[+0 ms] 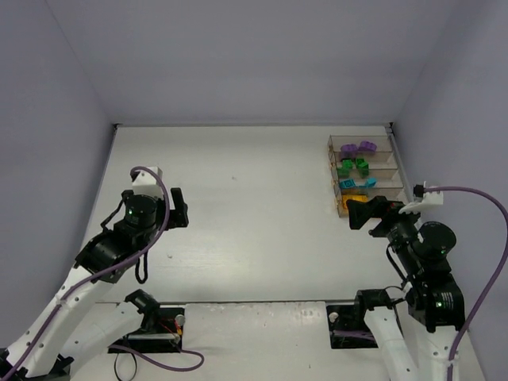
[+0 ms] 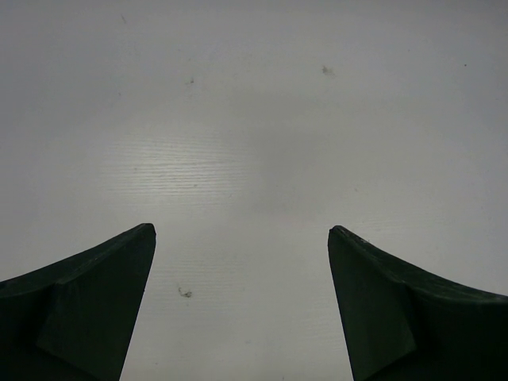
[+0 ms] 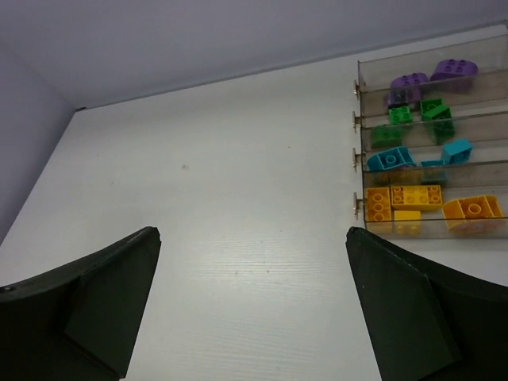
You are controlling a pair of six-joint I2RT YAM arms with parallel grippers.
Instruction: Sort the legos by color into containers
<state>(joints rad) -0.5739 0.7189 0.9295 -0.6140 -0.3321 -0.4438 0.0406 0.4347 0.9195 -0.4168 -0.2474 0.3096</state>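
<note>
The containers [image 1: 394,163] sit at the far right of the white table [image 1: 254,230], close to the corner where the back and right walls [image 1: 238,55] meet. Just on the near side of the containers hovers the right gripper [image 1: 361,213]. Seen from above, its dark fingers cover part of the nearest bin. Its jaws stand wide apart and hold nothing. A purple cable [image 1: 476,198] loops from its wrist, to the right of the containers. The left gripper [image 1: 176,208] is well apart from the containers, far to their left. It is also spread wide, with only tabletop between its fingers [image 2: 95,309]. A few faint specks [image 2: 184,292] mark the surface there.

The table is matt white with a fine grain, and the walls are plain pale lavender-grey.

The four bins are joined in a row that runs from the near side toward the back wall. Each bin's long axis lies across the table, left to right. Small brass-coloured studs [image 3: 356,148] stick out at the left ends of the dividers. The legos lie inside the containers, one colour to a bin: purple bricks [image 3: 409,82] in the farthest, then green bricks [image 3: 401,113], then teal bricks [image 3: 389,159], and orange bricks [image 3: 415,196] in the nearest. Some orange ones show their hollow undersides, the teal ones are tilted, and the purple ones have rounded tops.
</note>
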